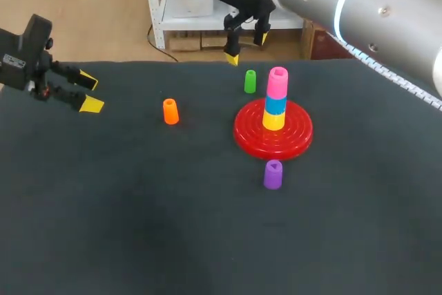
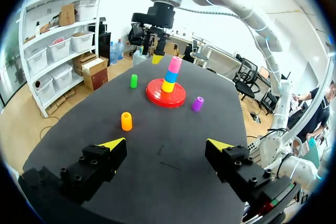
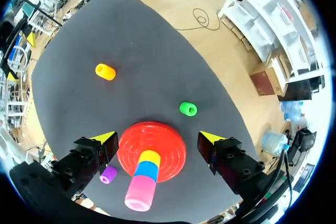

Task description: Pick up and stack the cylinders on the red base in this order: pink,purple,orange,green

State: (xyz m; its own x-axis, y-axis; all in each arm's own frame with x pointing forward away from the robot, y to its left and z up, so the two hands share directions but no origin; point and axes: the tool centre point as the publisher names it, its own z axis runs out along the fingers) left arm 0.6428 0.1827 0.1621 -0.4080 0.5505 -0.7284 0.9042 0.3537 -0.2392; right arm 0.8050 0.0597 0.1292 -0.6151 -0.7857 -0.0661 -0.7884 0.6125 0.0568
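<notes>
The red base (image 1: 298, 136) holds a stack of yellow, blue and, on top, the pink cylinder (image 1: 277, 81). The purple cylinder (image 1: 273, 174) stands just in front of the base. The green cylinder (image 1: 250, 81) stands behind it to the left, and the orange cylinder (image 1: 170, 111) further left. My right gripper (image 1: 246, 46) hangs open and empty above the table's far edge, behind the green cylinder. In the right wrist view the right gripper (image 3: 157, 137) looks down on the base (image 3: 170, 145) and the pink cylinder (image 3: 140, 193). My left gripper (image 1: 90, 92) is open and empty at the far left.
The dark table (image 1: 138, 226) is bare across its near half and right side. In the left wrist view the orange cylinder (image 2: 126, 121) is the nearest thing ahead of the left gripper (image 2: 165, 144), with the base (image 2: 157, 95) beyond it.
</notes>
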